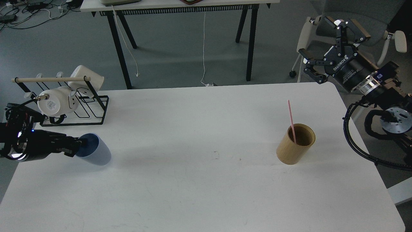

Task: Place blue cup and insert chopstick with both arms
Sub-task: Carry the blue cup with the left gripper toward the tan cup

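The blue cup is at the table's left, tilted with its mouth toward my left arm. My left gripper is shut on the cup's rim and holds it just above the table. A pink chopstick stands in the tan bamboo holder at the right of the table. My right gripper is open and empty, raised beyond the table's far right corner.
A black wire rack with two white cups and a wooden dowel stands at the back left of the white table. A chair stands behind my right arm. Another table stands further back.
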You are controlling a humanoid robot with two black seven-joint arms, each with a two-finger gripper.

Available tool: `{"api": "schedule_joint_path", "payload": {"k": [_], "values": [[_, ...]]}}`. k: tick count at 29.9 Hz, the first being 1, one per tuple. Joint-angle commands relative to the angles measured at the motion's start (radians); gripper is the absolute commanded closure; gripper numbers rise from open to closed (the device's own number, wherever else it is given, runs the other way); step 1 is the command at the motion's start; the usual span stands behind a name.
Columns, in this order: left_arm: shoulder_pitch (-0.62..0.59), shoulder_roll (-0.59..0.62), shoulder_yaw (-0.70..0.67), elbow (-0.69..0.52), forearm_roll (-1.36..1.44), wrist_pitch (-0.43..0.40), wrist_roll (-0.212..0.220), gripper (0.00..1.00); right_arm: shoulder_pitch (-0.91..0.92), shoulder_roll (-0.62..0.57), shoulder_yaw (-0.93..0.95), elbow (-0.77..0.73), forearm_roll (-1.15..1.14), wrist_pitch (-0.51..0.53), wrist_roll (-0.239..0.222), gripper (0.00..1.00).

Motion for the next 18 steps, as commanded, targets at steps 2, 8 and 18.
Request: {"api": "schedule_joint_path", "payload": {"k": [2, 8, 18], "values": [[-0.127, -0.002, -0.003, -0.145, -0.006, -0.037, 0.0, 1.0, -0.002, -0.031, 0.03, -0.02, 0.0, 0.0, 0.0, 0.01], [-0.331, -0.237, 0.014, -0.145, -0.004, -0.097, 0.0, 1.0, -0.002, -0.094, 0.102, -0.125, 0.003, 0.0, 0.001, 0.01], [-0.541, -0.582, 0.299, 0.054, 0.136, -0.097, 0.0, 1.0, -0.019, -0.162, 0.125, -0.224, 0.02, 0.0, 0.012, 0.01]]}}
